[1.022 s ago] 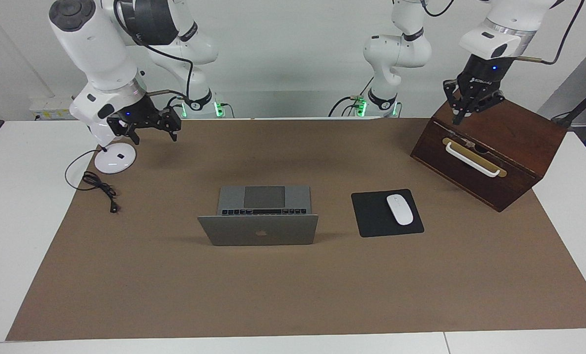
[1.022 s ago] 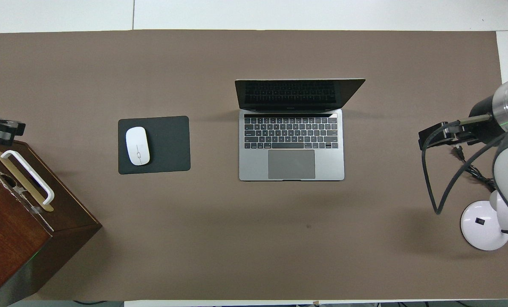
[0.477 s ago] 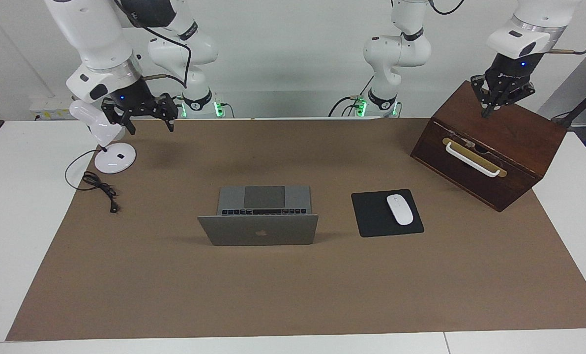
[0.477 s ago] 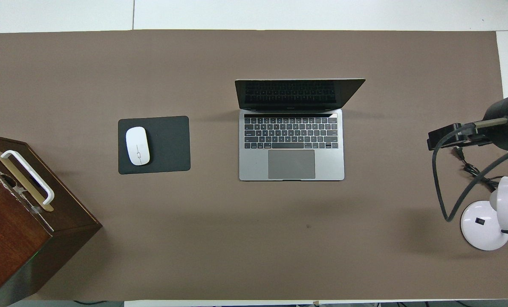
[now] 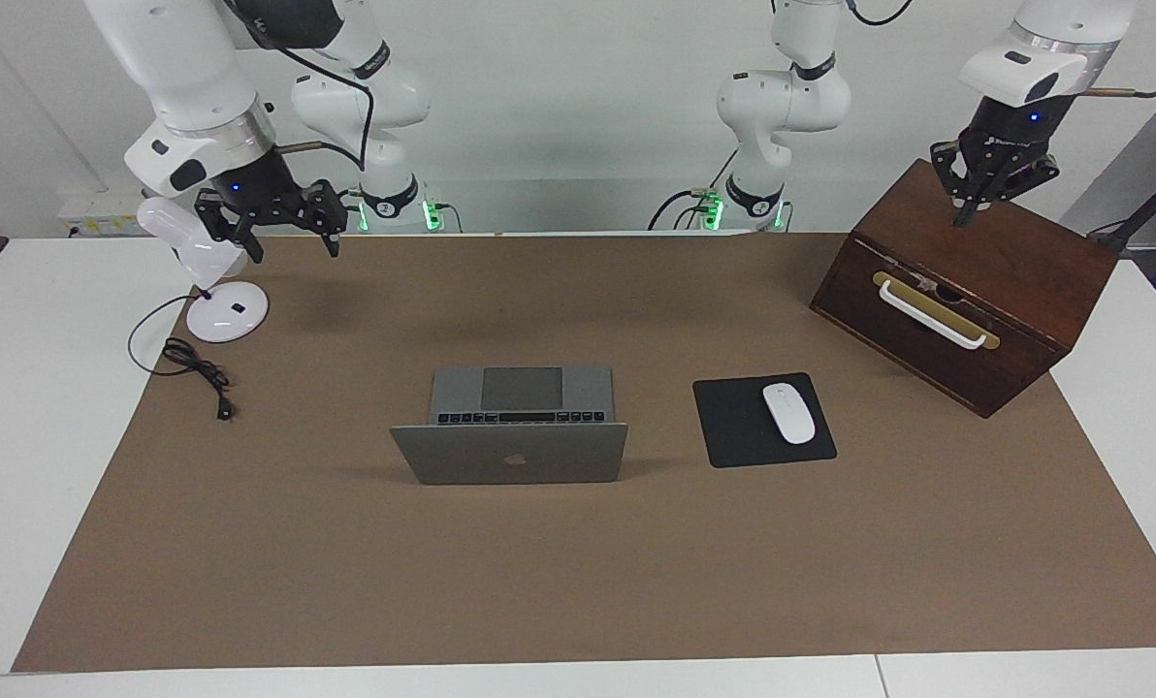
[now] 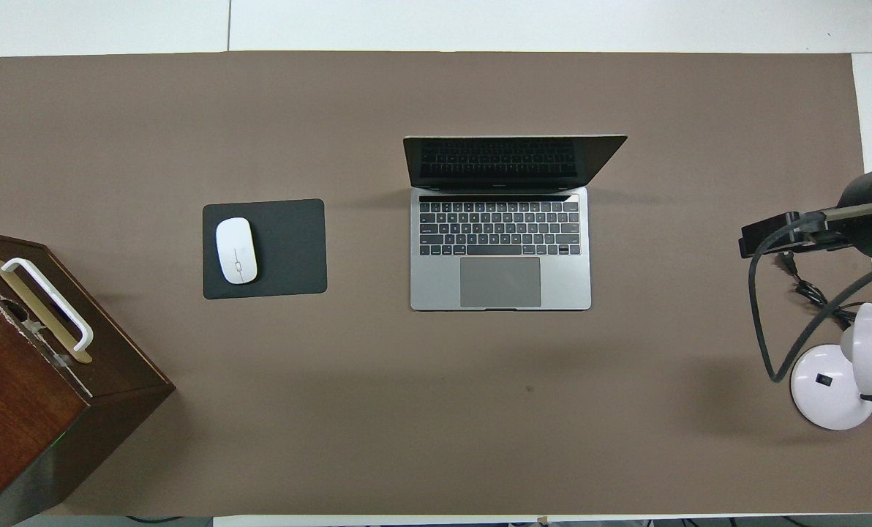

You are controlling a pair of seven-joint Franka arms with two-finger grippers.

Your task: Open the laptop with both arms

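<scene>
The silver-grey laptop [image 5: 510, 454] [image 6: 500, 282] stands open in the middle of the brown mat. Its lid is raised, its screen is dark, and its keyboard and trackpad face the robots. Neither gripper touches it. My left gripper [image 5: 966, 215] hangs shut and empty in the air over the top of the wooden box, and it is out of the overhead view. My right gripper [image 5: 292, 247] hangs open and empty above the mat beside the lamp, at the right arm's end of the table.
A white mouse [image 5: 788, 413] lies on a black mouse pad [image 5: 733, 427] beside the laptop, toward the left arm's end. A dark wooden box [image 5: 985, 262] with a white handle stands there too. A white desk lamp [image 5: 227, 312] and its black cable [image 5: 195, 366] sit at the right arm's end.
The left gripper has shifted a little sideways, and the right one has hardly moved. The left one has left the overhead view. The laptop has not moved.
</scene>
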